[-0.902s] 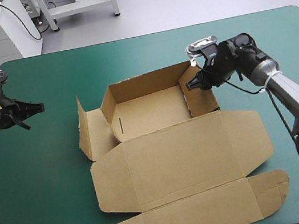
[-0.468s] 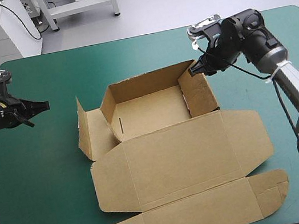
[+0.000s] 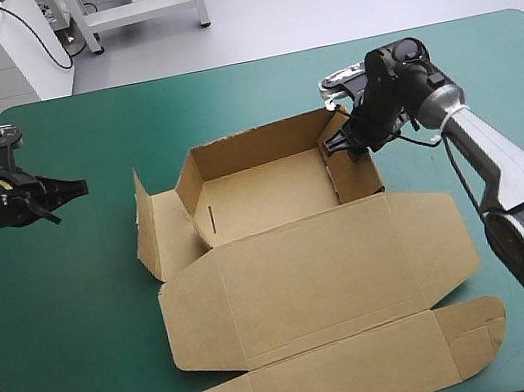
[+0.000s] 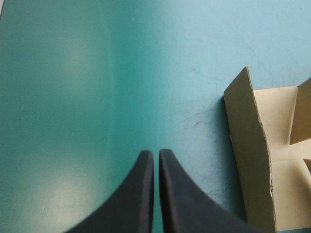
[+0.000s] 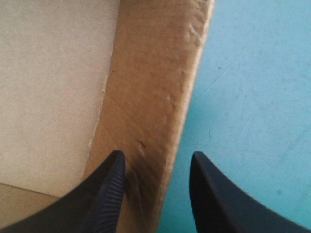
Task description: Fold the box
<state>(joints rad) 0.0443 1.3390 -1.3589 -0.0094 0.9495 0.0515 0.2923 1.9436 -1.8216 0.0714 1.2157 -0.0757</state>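
I see the box [image 3: 306,269] in the middle of the teal-green tabletop [image 3: 73,331], with its tray walls up on the far side and the lid flat toward me. Since just before, my right hand [image 3: 338,143] has dropped over the tray's right wall [image 5: 160,92]. Its fingers are apart astride the wall, and the inner one is perhaps touching. My left hand [image 3: 78,188] is closed and hovers left of the box.

Plain brown box [image 3: 307,279], no print, sitting mid-frame on a solid teal-green cover [image 3: 91,318]; black fingers [image 5: 104,194], one finely ribbed.
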